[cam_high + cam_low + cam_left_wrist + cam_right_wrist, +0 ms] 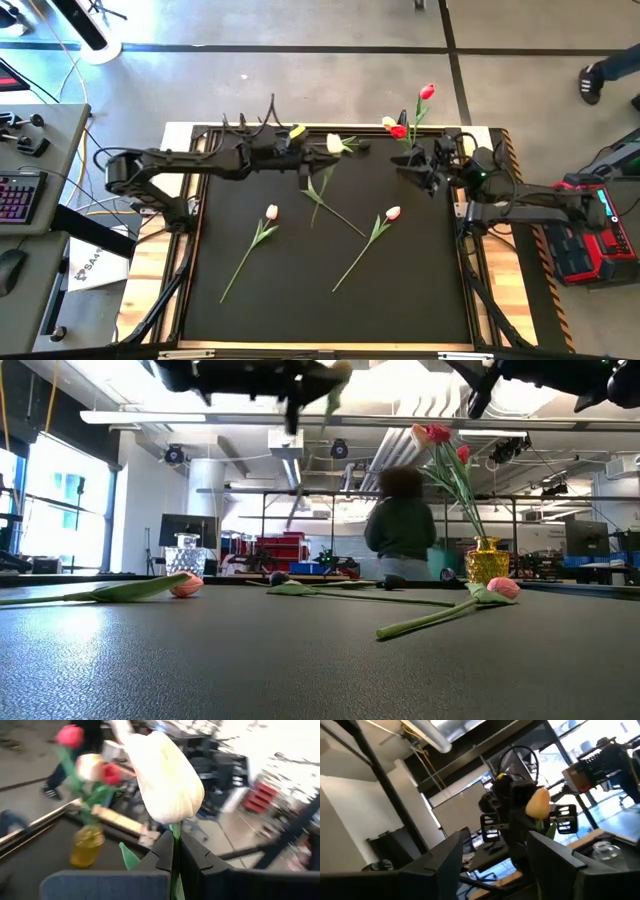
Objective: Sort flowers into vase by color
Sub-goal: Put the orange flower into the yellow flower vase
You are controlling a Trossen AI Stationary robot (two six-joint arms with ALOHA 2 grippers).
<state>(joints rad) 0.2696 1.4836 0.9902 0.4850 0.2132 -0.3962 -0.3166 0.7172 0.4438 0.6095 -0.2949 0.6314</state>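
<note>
The white tulip (pixel 167 777) is off the surface, its green stem pinched just under the head between the closed fingers of the left gripper (pixel 176 852). In the high view that tulip (pixel 335 143) hangs over the far middle of the black surface (pixel 330 300), at the end of the left arm, which stretches in level from the left edge with its wrist raised.

The right gripper (pixel 425 172) hovers high near the far right corner, beside the vase, its fingers spread apart with nothing between them; its arm folds in from the right edge.

The yellow glass vase (pixel 486 560) stands at the far right of the surface and holds red tulips (pixel 427 92) and one pale head, their stems leaning outward.

Four flowers lie flat on the surface: a pink tulip (pixel 271 212) left of centre, another pink tulip (pixel 393 213) right of centre, between them a stem (pixel 335 205) whose head I cannot make out, and a dark-headed one near the far edge.

Beyond the surface, in the low view, a person (pixel 402 525) in a dark green top stands to the left of the vase.
</note>
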